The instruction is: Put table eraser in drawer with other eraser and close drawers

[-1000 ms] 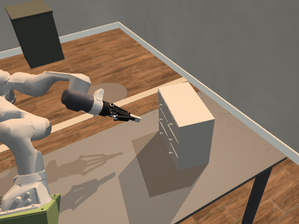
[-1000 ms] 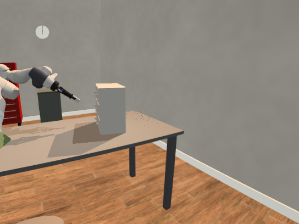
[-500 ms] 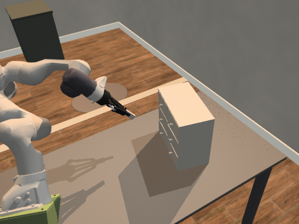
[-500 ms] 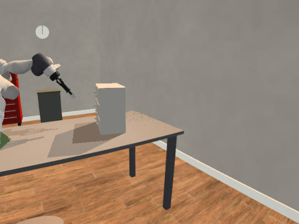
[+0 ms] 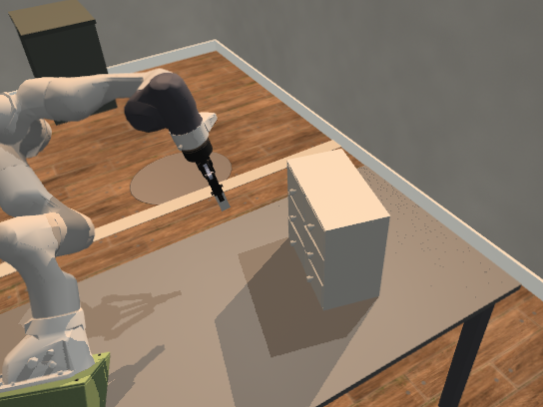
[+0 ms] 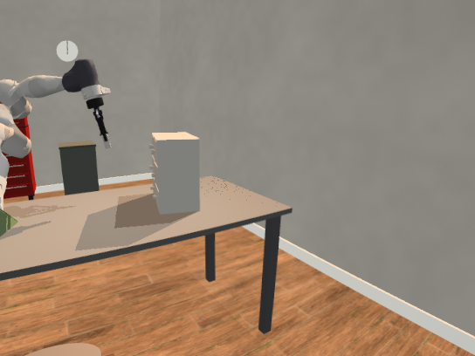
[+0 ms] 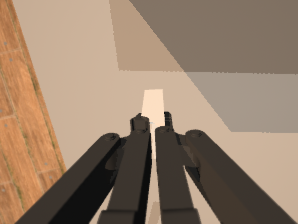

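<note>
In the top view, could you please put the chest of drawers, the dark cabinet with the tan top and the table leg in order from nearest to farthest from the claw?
1. Chest of drawers: just right of the claw.
2. Dark cabinet: upper left.
3. Table leg: lower right.

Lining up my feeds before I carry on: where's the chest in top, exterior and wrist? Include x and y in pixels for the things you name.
Top: chest (image 5: 355, 264) (image 6: 178, 174) right of centre, knobs facing left.
Exterior: left of centre, standing on the table, knobs on its left edge.
Wrist: not in it.
Shared landmark: the dark shadow (image 5: 294, 314) (image 6: 140, 215) (image 7: 225, 35) on the table (image 5: 190, 359) (image 6: 44, 244) (image 7: 75, 75), at the upper right in wrist.
</note>
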Tool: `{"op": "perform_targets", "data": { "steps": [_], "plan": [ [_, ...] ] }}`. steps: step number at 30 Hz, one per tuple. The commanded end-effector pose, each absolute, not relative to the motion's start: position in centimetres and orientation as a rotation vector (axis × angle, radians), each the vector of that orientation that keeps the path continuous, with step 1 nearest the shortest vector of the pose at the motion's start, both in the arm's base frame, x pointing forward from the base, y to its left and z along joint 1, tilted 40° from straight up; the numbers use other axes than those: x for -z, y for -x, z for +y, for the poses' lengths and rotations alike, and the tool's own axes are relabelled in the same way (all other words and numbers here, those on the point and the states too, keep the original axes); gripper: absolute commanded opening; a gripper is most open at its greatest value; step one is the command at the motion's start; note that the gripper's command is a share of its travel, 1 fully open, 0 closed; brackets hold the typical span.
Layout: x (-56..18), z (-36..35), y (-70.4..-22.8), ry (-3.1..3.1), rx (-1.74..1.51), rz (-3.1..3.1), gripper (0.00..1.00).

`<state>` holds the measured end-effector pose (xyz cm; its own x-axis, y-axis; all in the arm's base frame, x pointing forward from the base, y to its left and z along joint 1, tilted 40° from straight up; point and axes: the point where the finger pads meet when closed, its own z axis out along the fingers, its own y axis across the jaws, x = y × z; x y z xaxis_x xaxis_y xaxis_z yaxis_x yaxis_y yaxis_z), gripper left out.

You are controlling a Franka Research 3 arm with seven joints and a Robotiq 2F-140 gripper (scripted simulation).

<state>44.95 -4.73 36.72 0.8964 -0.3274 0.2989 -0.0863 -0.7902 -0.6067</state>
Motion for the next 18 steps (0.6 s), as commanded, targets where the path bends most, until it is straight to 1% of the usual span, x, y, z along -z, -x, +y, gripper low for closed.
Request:
{"op": "perform_targets", "data": {
  "steps": [1, 8, 18],
  "plan": [
    [-36.44, -3.16, -42.81, 2.425, 0.298, 0.306, 0.0],
    [-36.9, -3.41, -41.99, 2.43, 0.212, 0.275, 0.0],
    [-36.96, -3.45, -41.88, 2.43, 0.2, 0.271, 0.0]
  ]
}}
